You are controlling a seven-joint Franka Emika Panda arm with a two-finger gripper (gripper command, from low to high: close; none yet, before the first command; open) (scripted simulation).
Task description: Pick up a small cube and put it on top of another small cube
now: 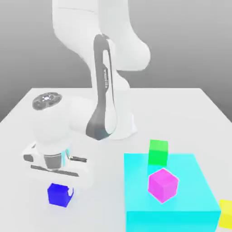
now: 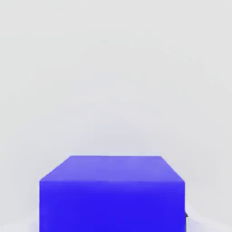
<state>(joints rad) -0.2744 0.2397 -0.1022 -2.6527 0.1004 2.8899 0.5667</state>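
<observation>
The small cube (image 1: pixel 59 195), dark blue, rests on the white table near the front at the exterior view's left. My gripper (image 1: pixel 62 190) has come straight down over it and is shut on the small cube, with a white fingertip (image 1: pixel 70 192) showing against its side. The hand view has the same blue cube (image 2: pixel 112 190) close up between the jaws. The other small cube (image 1: pixel 158 152), bright green, stands at the far edge of the large cyan block; whether it sits on the block or just behind it I cannot tell.
A large flat cyan block (image 1: pixel 190 199) lies at the front on the exterior view's right, with a magenta cube (image 1: pixel 162 184) on it. A yellow cube (image 1: pixel 225 213) sits at the right edge. The arm's base (image 1: pixel 122 127) stands mid-table.
</observation>
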